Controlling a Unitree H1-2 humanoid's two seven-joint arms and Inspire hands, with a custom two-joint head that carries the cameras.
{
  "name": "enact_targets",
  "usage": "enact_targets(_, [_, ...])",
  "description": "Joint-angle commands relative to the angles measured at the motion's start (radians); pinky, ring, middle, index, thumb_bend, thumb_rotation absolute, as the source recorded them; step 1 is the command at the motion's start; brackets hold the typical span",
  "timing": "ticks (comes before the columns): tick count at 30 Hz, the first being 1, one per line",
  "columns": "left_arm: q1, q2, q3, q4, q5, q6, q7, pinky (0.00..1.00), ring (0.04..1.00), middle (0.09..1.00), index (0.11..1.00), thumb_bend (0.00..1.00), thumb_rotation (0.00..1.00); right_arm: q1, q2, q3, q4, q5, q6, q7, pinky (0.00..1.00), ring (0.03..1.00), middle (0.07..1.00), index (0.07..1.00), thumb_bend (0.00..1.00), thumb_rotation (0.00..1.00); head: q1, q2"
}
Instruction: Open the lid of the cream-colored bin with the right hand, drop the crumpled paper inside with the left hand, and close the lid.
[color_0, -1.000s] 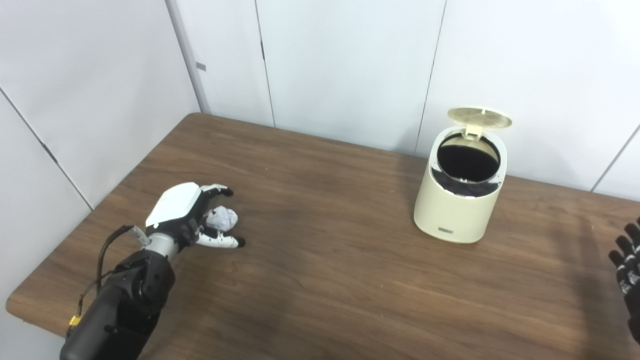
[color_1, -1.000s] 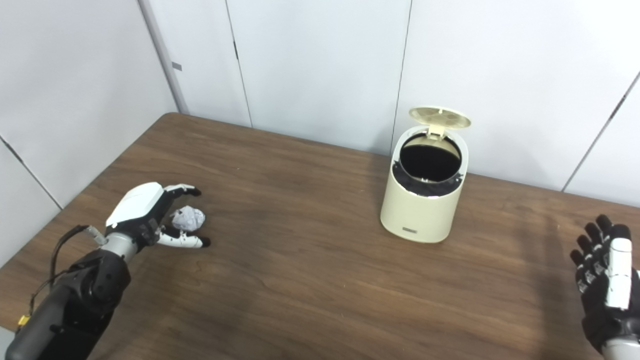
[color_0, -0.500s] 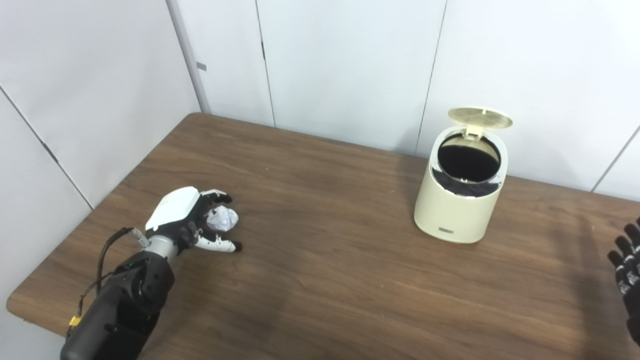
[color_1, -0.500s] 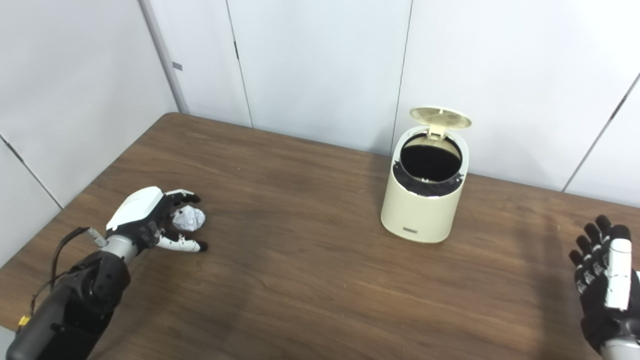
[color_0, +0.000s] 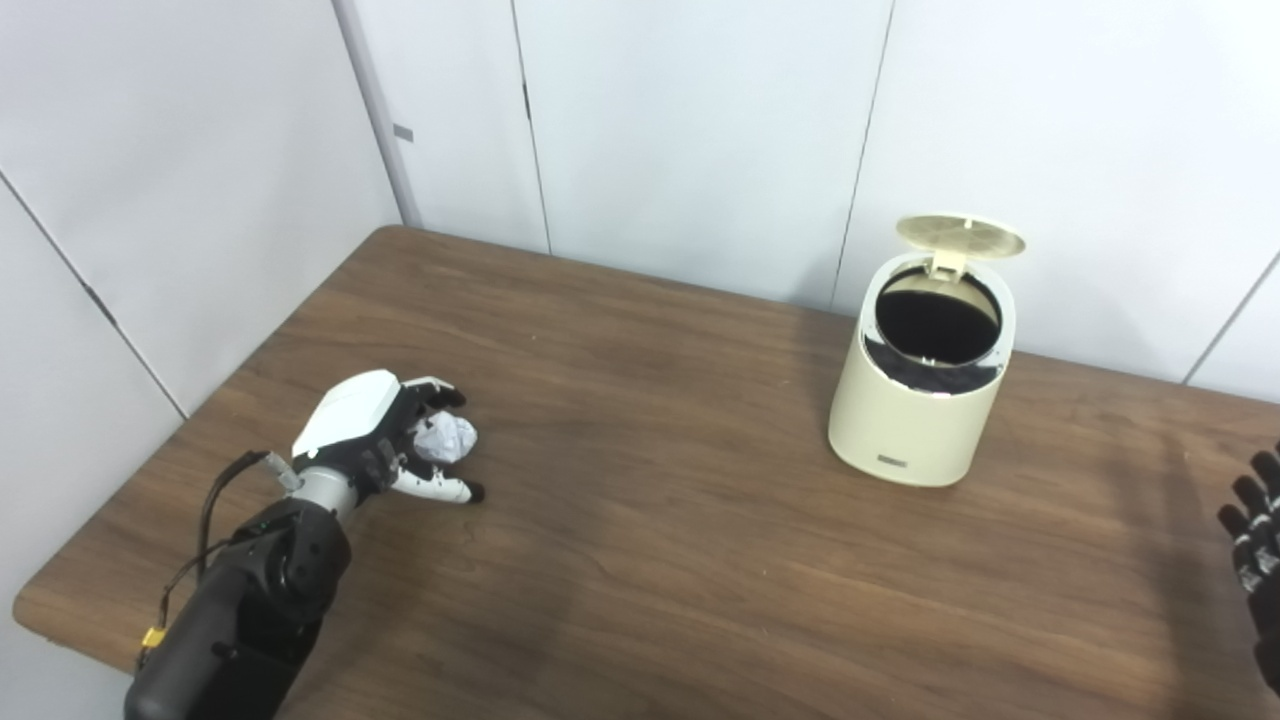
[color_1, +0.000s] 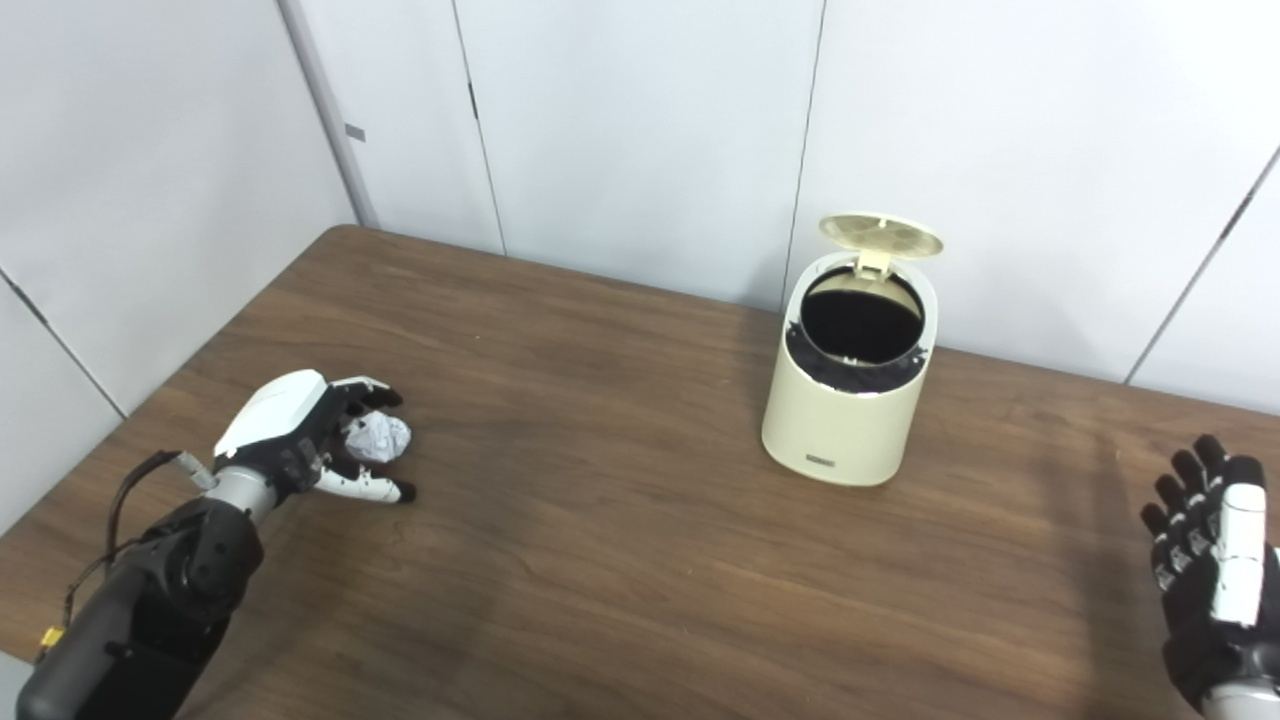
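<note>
My left hand (color_0: 375, 440): white back shell, black fingers with white segments, silver wrist, black forearm with looped cable and yellow tag, lower left. Right hand (color_1: 1210, 570): black, white strip.

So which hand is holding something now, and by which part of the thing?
The left hand has its fingers curled around the small white crumpled paper ball, cupping its near side on the table. The right hand holds nothing.
</note>
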Motion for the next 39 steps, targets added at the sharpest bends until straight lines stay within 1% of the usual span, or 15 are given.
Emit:
enact_targets(1, [-0.023,0.012,0.024,0.009,-0.018,-0.012,0.035,0.68,0.726,0.746,0.746,0.82,0.03,-0.019,-0.013,-0.006,-0.017,0.013,-0.058,0.018,1.00,1.000,1.000,1.000,0.51,1.00,0.000,0.000])
enact_targets(3, [-0.024,0.005,0.032,0.016,-0.035,-0.014,0.046,0.68,0.717,0.735,0.743,0.81,0.01,-0.019,-0.011,-0.007,-0.018,0.012,-0.055,0.017,1.00,1.000,1.000,1.000,0.51,1.00,0.000,0.001])
enact_targets(7, [-0.026,-0.007,0.036,-0.012,-0.049,-0.002,0.053,0.59,0.644,0.676,0.678,0.77,0.00,-0.017,-0.012,-0.009,-0.020,0.017,-0.054,0.025,1.00,1.000,1.000,1.000,0.51,1.00,-0.002,0.000])
enact_targets(11, [-0.028,-0.010,0.034,-0.020,-0.048,0.009,0.055,0.53,0.602,0.649,0.651,0.75,0.00,-0.016,-0.011,-0.010,-0.017,0.015,-0.063,0.027,1.00,1.000,1.000,1.000,0.50,1.00,-0.002,0.002])
enact_targets(12, [-0.028,-0.010,0.032,-0.020,-0.046,0.010,0.058,0.52,0.586,0.640,0.574,0.63,0.02,-0.016,-0.012,-0.010,-0.016,0.014,-0.064,0.027,1.00,1.000,1.000,1.000,0.50,1.00,-0.002,0.002])
enact_targets(13, [-0.028,-0.009,0.030,-0.016,-0.044,0.007,0.063,0.51,0.574,0.633,0.527,0.56,0.03,-0.015,-0.012,-0.010,-0.016,0.015,-0.066,0.028,1.00,1.000,1.000,1.000,0.50,1.00,-0.002,0.002])
enact_targets(14, [-0.028,-0.007,0.030,-0.005,-0.044,0.000,0.071,0.50,0.567,0.626,0.510,0.54,0.04,-0.014,-0.012,-0.011,-0.016,0.018,-0.067,0.030,1.00,1.000,1.000,1.000,0.50,1.00,-0.002,0.002])
enact_targets(15, [-0.029,-0.006,0.030,0.004,-0.045,-0.006,0.077,0.50,0.559,0.563,0.502,0.53,0.02,-0.014,-0.010,-0.012,-0.017,0.020,-0.067,0.028,1.00,1.000,1.000,1.000,0.49,1.00,-0.004,0.000])
enact_targets(17, [-0.030,-0.004,0.028,0.013,-0.044,-0.008,0.083,0.49,0.539,0.500,0.501,0.52,0.00,-0.013,-0.008,-0.013,-0.017,0.022,-0.067,0.028,1.00,1.000,1.000,1.000,0.48,1.00,-0.004,0.000])
enact_targets(23, [-0.032,-0.004,0.022,0.008,-0.039,0.007,0.081,0.48,0.513,0.466,0.515,0.52,0.00,-0.011,-0.013,-0.010,-0.010,0.019,-0.084,0.036,1.00,1.000,1.000,1.000,0.51,1.00,-0.007,0.000])
enact_targets(25, [-0.032,-0.006,0.022,0.009,-0.039,0.008,0.083,0.48,0.455,0.473,0.515,0.51,0.00,-0.010,-0.014,-0.010,-0.011,0.020,-0.086,0.037,1.00,1.000,1.000,1.000,0.51,1.00,-0.010,0.001])
enact_targets(26, [-0.032,-0.007,0.021,0.010,-0.038,0.010,0.084,0.50,0.464,0.492,0.494,0.50,0.00,-0.009,-0.015,-0.011,-0.011,0.022,-0.087,0.039,1.00,1.000,1.000,1.000,0.51,1.00,-0.008,0.001])
enact_targets(29, [-0.032,-0.011,0.021,0.008,-0.041,0.014,0.085,0.50,0.460,0.498,0.491,0.50,0.00,-0.008,-0.015,-0.012,-0.016,0.023,-0.078,0.039,1.00,1.000,1.000,1.000,0.51,1.00,-0.010,0.002])
enact_targets(35, [-0.027,-0.012,0.022,0.001,-0.047,0.008,0.086,0.55,0.486,0.500,0.475,0.50,0.00,-0.008,-0.013,-0.014,-0.019,0.028,-0.075,0.039,1.00,1.000,1.000,1.000,0.51,1.00,-0.010,0.002])
enact_targets(39, [-0.024,-0.015,0.024,-0.009,-0.052,-0.005,0.094,0.51,0.456,0.493,0.486,0.50,0.00,-0.007,-0.015,-0.012,-0.008,0.030,-0.084,0.041,1.00,1.000,1.000,1.000,0.52,1.00,-0.012,0.001])
